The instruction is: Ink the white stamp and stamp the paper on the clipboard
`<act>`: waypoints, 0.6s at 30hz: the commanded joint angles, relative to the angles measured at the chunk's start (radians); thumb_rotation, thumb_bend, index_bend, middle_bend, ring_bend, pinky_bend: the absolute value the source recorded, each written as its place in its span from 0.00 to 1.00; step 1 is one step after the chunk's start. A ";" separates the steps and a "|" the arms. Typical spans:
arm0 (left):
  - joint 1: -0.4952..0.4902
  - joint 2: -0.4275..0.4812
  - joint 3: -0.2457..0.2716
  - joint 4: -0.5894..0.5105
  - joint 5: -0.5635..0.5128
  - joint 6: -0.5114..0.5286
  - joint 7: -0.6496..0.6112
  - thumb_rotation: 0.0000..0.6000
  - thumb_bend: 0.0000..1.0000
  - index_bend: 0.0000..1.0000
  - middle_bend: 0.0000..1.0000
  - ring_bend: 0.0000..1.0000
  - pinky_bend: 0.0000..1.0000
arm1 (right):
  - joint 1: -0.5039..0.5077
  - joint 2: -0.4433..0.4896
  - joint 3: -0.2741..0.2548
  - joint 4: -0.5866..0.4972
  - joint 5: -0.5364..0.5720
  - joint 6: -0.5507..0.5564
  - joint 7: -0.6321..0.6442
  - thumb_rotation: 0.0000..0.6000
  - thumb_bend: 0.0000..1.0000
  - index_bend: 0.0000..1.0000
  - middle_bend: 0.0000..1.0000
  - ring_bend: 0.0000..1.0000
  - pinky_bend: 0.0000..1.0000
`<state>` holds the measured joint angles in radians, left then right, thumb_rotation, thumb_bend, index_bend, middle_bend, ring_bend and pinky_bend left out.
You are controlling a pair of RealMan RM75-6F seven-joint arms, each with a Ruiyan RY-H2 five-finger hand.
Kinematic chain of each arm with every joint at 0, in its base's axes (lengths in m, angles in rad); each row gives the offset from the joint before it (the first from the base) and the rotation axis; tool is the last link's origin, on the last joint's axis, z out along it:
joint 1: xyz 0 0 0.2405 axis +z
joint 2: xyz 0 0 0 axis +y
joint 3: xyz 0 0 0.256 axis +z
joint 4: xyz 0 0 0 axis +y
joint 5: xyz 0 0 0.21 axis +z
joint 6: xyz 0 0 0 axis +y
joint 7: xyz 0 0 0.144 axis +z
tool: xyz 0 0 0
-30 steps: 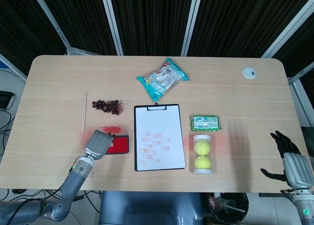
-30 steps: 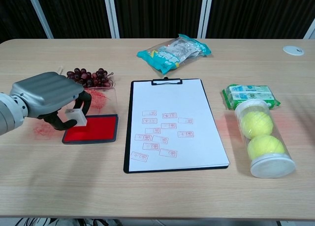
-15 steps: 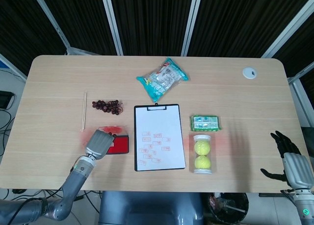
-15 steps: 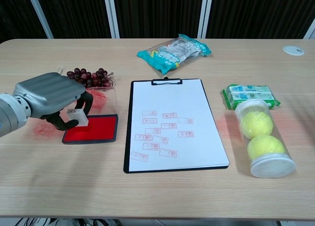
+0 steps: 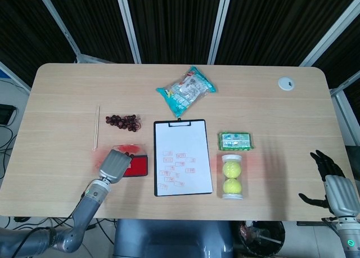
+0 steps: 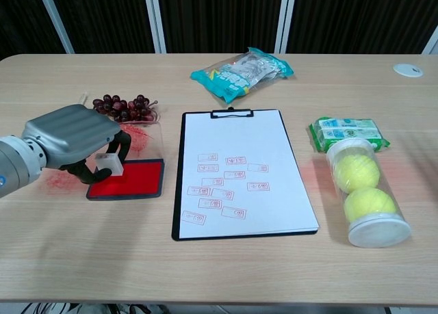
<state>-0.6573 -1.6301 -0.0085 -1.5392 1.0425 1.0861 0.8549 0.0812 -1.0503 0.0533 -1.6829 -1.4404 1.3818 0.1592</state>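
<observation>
Bare tabletop (image 6: 226,273): lower frame edge, passable. Centre: clipboard (image 6: 239,174). Left: ink pad (image 6: 130,179), grapes (image 6: 126,105) behind. Right: tennis-ball tube (image 6: 363,191), green packet (image 6: 345,131). Upper centre: snack bag (image 6: 241,72).

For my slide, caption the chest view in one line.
Left hand holds the white stamp on the red ink pad, beside the clipboard whose paper bears red stamp marks.

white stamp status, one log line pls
left hand holds white stamp | stamp on red ink pad | right hand idle
</observation>
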 commanded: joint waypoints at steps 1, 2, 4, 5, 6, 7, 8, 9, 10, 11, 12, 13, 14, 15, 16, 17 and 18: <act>-0.002 0.002 -0.005 -0.005 0.005 0.005 0.000 1.00 0.42 0.65 0.70 0.94 1.00 | 0.000 0.000 0.000 0.000 0.000 0.000 0.001 1.00 0.15 0.00 0.00 0.00 0.13; -0.003 0.005 -0.007 -0.010 0.006 0.007 0.001 1.00 0.42 0.65 0.70 0.94 1.00 | 0.000 0.000 0.000 0.000 0.000 0.000 0.001 1.00 0.15 0.00 0.00 0.00 0.13; -0.006 0.013 -0.013 -0.022 0.009 0.011 0.003 1.00 0.42 0.65 0.70 0.95 1.00 | 0.000 0.000 0.000 0.000 0.000 0.000 0.002 1.00 0.15 0.00 0.00 0.00 0.13; -0.008 0.018 -0.016 -0.029 0.009 0.012 0.005 1.00 0.42 0.65 0.70 0.95 1.00 | 0.000 0.000 0.000 0.000 0.000 0.000 0.001 1.00 0.15 0.00 0.00 0.00 0.13; -0.011 0.024 -0.019 -0.037 0.009 0.014 0.008 1.00 0.42 0.65 0.70 0.95 1.00 | 0.000 0.000 0.000 0.000 0.000 0.001 0.001 1.00 0.15 0.00 0.00 0.00 0.13; -0.012 0.028 -0.021 -0.042 0.010 0.015 0.011 1.00 0.42 0.65 0.70 0.95 1.00 | 0.000 0.000 0.000 0.000 0.000 0.001 0.001 1.00 0.15 0.00 0.00 0.00 0.13; -0.015 0.033 -0.024 -0.050 0.010 0.017 0.015 1.00 0.42 0.65 0.70 0.95 1.00 | 0.000 0.000 0.000 0.000 -0.001 0.001 0.001 1.00 0.15 0.00 0.00 0.00 0.13; -0.017 0.039 -0.026 -0.058 0.010 0.018 0.019 1.00 0.42 0.65 0.70 0.95 1.00 | 0.000 0.000 0.000 0.000 -0.001 0.001 0.001 1.00 0.15 0.00 0.00 0.00 0.13; -0.018 0.043 -0.027 -0.064 0.010 0.018 0.022 1.00 0.42 0.65 0.70 0.95 1.00 | -0.001 0.000 0.000 0.000 -0.001 0.001 0.001 1.00 0.15 0.00 0.00 0.00 0.13; -0.020 0.047 -0.028 -0.069 0.010 0.019 0.024 1.00 0.42 0.65 0.70 0.95 1.00 | -0.001 0.000 0.000 0.000 -0.001 0.001 0.001 1.00 0.15 0.00 0.00 0.00 0.13; -0.021 0.050 -0.030 -0.075 0.009 0.019 0.026 1.00 0.42 0.65 0.70 0.95 1.00 | 0.000 0.000 0.000 0.000 -0.001 0.001 0.001 1.00 0.15 0.00 0.00 0.00 0.13; -0.023 0.056 -0.031 -0.083 0.007 0.020 0.030 1.00 0.42 0.65 0.70 0.95 1.00 | -0.001 0.000 0.000 0.000 -0.001 0.001 0.001 1.00 0.15 0.00 0.00 0.00 0.13; -0.025 0.061 -0.033 -0.090 0.006 0.021 0.035 1.00 0.42 0.65 0.70 0.95 1.00 | -0.001 0.000 0.000 0.000 -0.001 0.001 0.001 1.00 0.15 0.00 0.00 0.00 0.13; -0.028 0.065 -0.034 -0.096 0.006 0.022 0.039 1.00 0.42 0.65 0.70 0.95 1.00 | -0.001 0.000 0.000 0.000 -0.002 0.002 0.001 1.00 0.15 0.00 0.00 0.00 0.13; -0.030 0.068 -0.035 -0.101 0.005 0.022 0.042 1.00 0.42 0.65 0.70 0.95 1.00 | -0.001 0.000 0.000 0.000 -0.002 0.002 0.001 1.00 0.15 0.00 0.00 0.00 0.13; -0.031 0.071 -0.035 -0.105 0.004 0.022 0.044 1.00 0.42 0.65 0.70 0.95 1.00 | -0.001 0.000 0.000 -0.001 -0.002 0.002 0.001 1.00 0.15 0.00 0.00 0.00 0.13; -0.032 0.072 -0.036 -0.107 0.001 0.022 0.045 1.00 0.42 0.65 0.70 0.95 1.00 | -0.001 0.000 0.000 0.000 -0.002 0.002 0.001 1.00 0.15 0.00 0.00 0.00 0.13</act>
<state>-0.6879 -1.5596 -0.0433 -1.6441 1.0455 1.1078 0.8988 0.0803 -1.0499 0.0529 -1.6833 -1.4429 1.3841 0.1605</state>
